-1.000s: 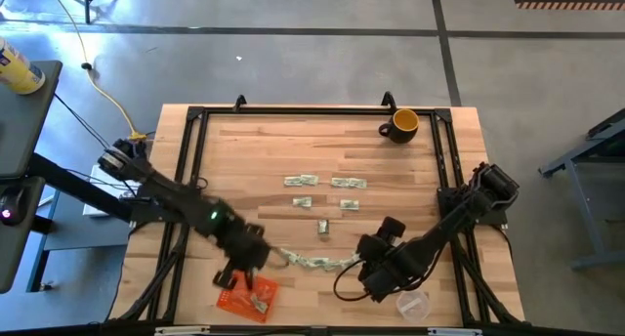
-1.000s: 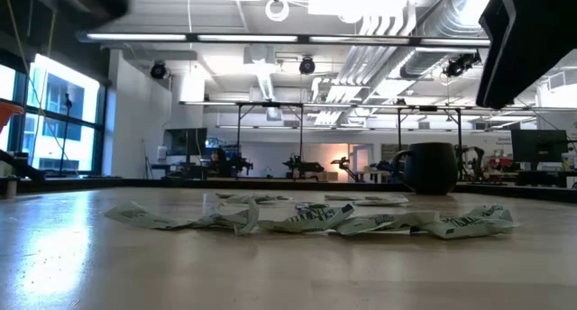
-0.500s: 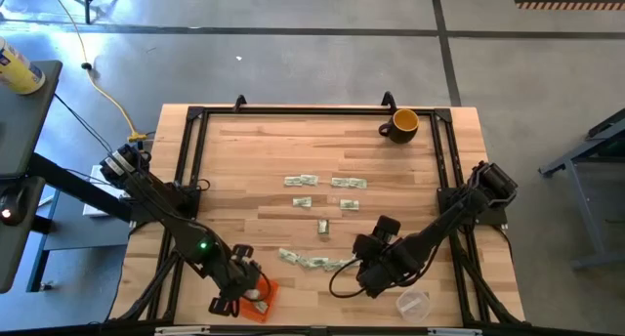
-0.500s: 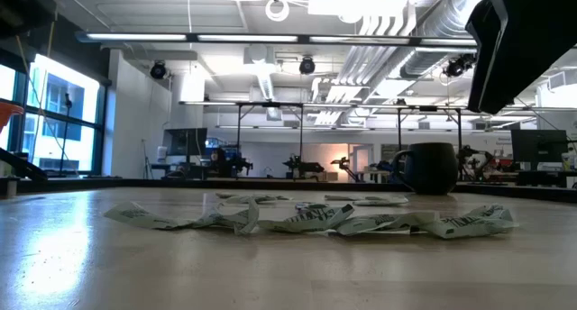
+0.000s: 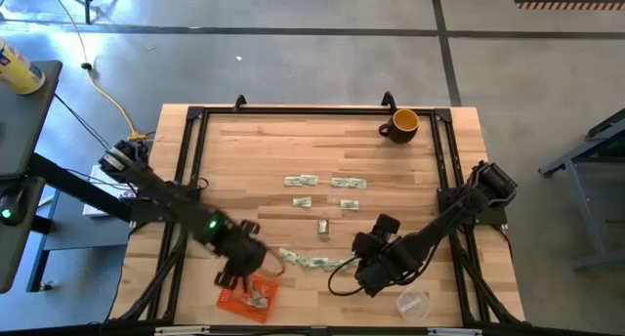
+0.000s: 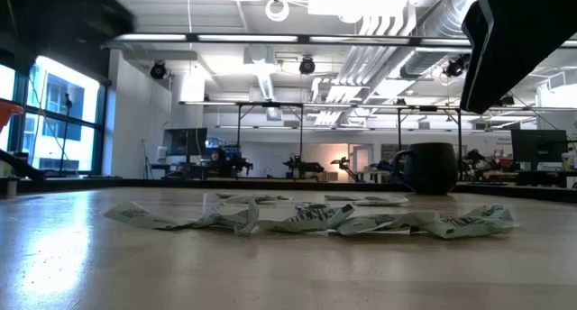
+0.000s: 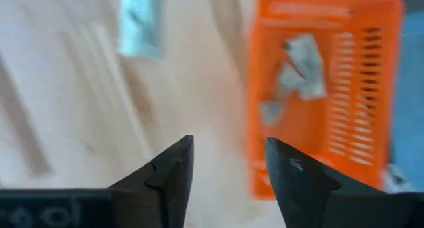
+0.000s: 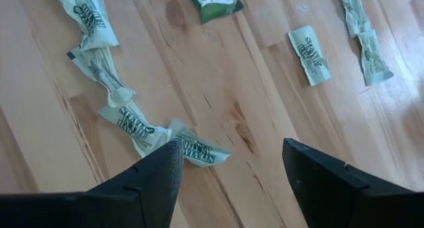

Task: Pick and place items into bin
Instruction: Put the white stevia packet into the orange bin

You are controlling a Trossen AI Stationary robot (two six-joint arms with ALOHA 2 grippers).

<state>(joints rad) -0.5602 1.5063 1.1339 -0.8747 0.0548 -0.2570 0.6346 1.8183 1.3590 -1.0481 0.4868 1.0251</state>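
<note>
The orange bin [image 5: 234,299] [image 7: 371,95] sits on the table near its front edge, left of centre, with a few crumpled green-and-white items [image 7: 301,59] lying in it. My left gripper [image 5: 244,268] [image 7: 228,145] hovers open just beyond the bin's far side, nothing between its fingers. A chain of items [image 5: 311,262] [image 8: 126,115] [image 6: 315,220] lies on the wood between the two grippers. Several more items [image 5: 323,194] lie spread mid-table. My right gripper [image 5: 361,274] [image 8: 232,145] hangs open above the chain's right end, touching nothing.
A yellow-and-black mug [image 5: 400,124] stands at the far right corner. A clear plastic cup [image 5: 414,304] lies near the front edge, right of my right gripper. A black frame [image 5: 190,180] runs along the table's sides.
My left gripper went toward the near edge until it stood over the bin, then drew back toward the far edge, and the bin shows again. My right gripper has shifted a little toward the table's left.
</note>
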